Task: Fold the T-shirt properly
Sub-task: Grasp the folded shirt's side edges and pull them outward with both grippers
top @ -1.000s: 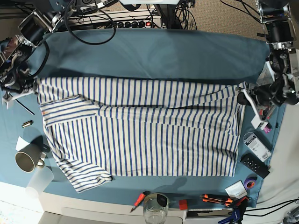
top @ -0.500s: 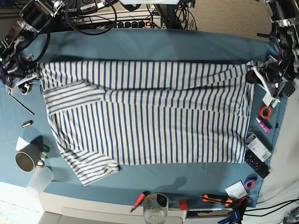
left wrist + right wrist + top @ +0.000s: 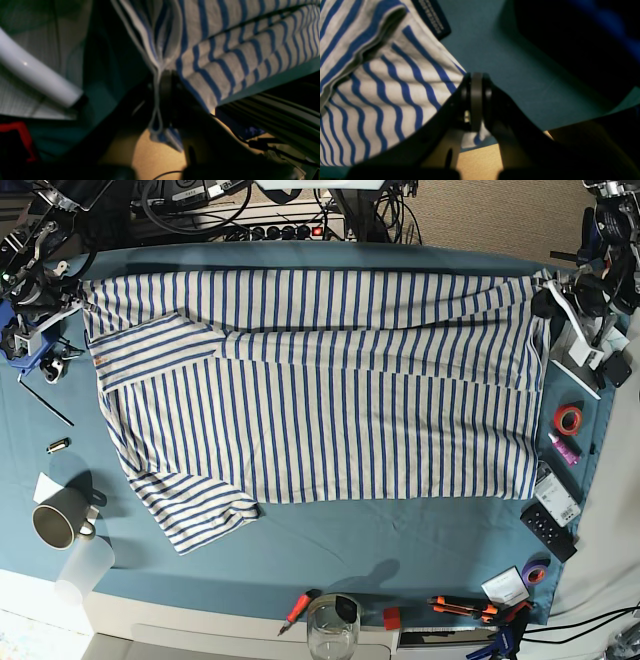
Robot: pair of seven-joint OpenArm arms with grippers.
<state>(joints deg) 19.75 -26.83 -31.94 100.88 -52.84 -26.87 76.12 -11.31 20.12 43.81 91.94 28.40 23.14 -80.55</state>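
A: So, where does the cream-white cotton T-shirt with narrow blue stripes [image 3: 320, 390] lie from each pincer?

B: Between them. It is spread across the plain teal-blue table cloth [image 3: 330, 555], its long axis running side to side in the base view. The far edge is pulled taut between the two arms: the right gripper [image 3: 476, 100] pinches one far corner at that view's left, the left gripper [image 3: 162, 100] pinches the other at its right.

A: Both closed on cloth?

B: Yes. In each wrist view the dark jaws are pressed together with a fold of striped fabric nipped between them, a little tail of hem sticking out behind.

A: Which arm is nearer the body of the shirt?

B: Neither, I judge; each sits at its own end of the far edge, and the rest of the shirt lies toward the near table edge. A fold would carry that edge across the short axis.

A: Counts?

B: One T-shirt, two grippers, one table cloth. One sleeve shows spread at the near left; the other I cannot make out clearly.
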